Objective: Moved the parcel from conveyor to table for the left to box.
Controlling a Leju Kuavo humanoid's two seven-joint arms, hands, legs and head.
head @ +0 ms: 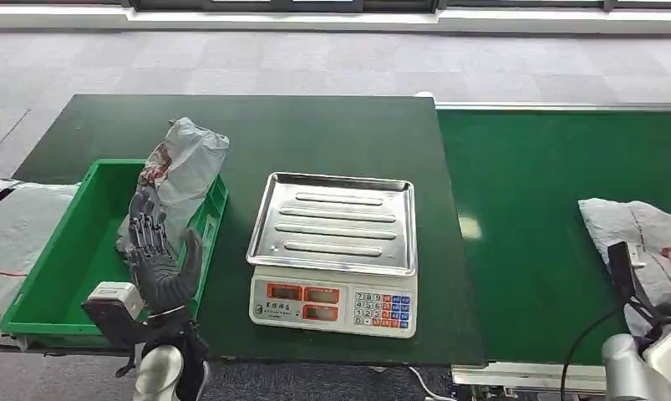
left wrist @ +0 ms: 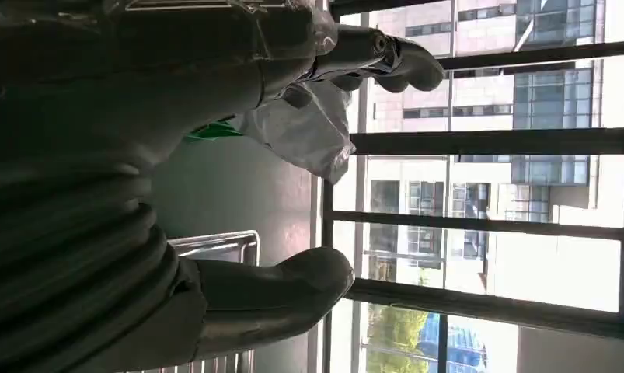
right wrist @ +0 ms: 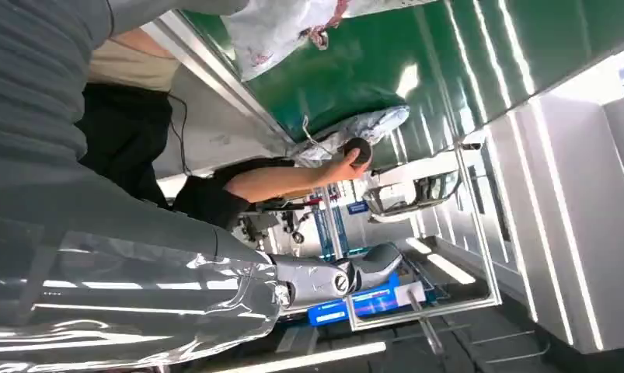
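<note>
From above, the left robot hand [head: 159,255] stands with fingers spread and holding nothing, over the green box [head: 60,280] at the tabletop's [head: 332,138] left end. A grey parcel [head: 184,167] lies just past its fingertips, propped on the box's right wall, long axis running away from the robot. The left wrist view catches its thumb [left wrist: 293,291] well apart from the fingers [left wrist: 386,58]. Another parcel [head: 641,238] lies on the conveyor [head: 549,192] by the near edge. The right wrist view adds a person's hand [right wrist: 347,159] at the belt's far end; the right robot hand [right wrist: 355,272] is open. A scale [head: 336,251] sits mid-tabletop, bare green surface behind it.
</note>
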